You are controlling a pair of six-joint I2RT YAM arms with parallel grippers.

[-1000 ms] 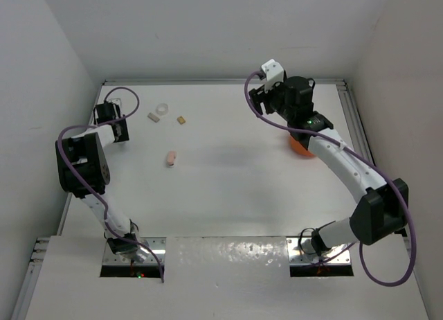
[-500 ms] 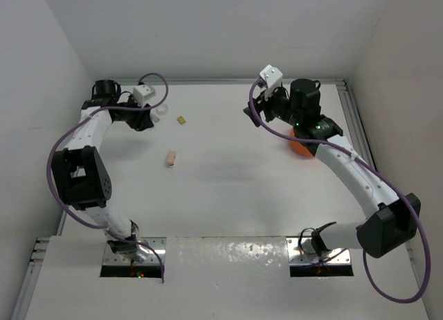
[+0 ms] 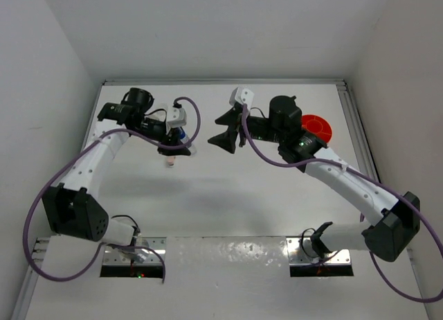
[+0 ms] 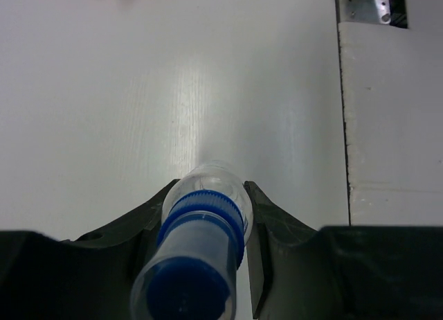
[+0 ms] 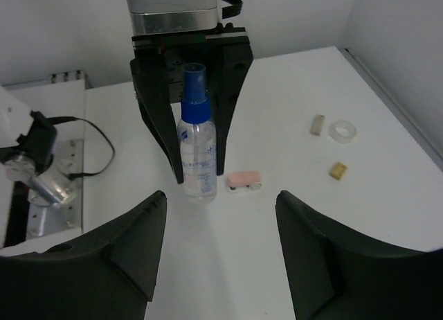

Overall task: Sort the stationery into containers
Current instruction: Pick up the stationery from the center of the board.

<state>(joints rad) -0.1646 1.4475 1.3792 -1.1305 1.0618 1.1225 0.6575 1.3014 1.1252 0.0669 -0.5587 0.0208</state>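
Observation:
My left gripper (image 4: 208, 195) is shut on a clear bottle with a blue cap (image 4: 202, 245), which it holds off the table left of centre (image 3: 183, 136). The right wrist view looks straight at that bottle (image 5: 196, 157), upright between the left gripper's black fingers (image 5: 154, 119). My right gripper (image 5: 221, 226) faces it from a short way off, open and holding nothing, and it hangs mid-table (image 3: 220, 129). A pink eraser-like piece (image 5: 244, 179) lies just beside the bottle. The round orange tub (image 3: 317, 128) sits at the back right, behind the right arm.
Further back lie a beige block (image 5: 318, 125), a clear tape ring (image 5: 342, 131) and a small tan block (image 5: 338, 170). White walls close in the table on three sides. The arm bases (image 3: 131, 247) stand at the near edge.
The left arm swung from the back-left corner toward the middle with the bottle. The right arm swung left off the orange tub, uncovering it, and its jaws narrowed a little.

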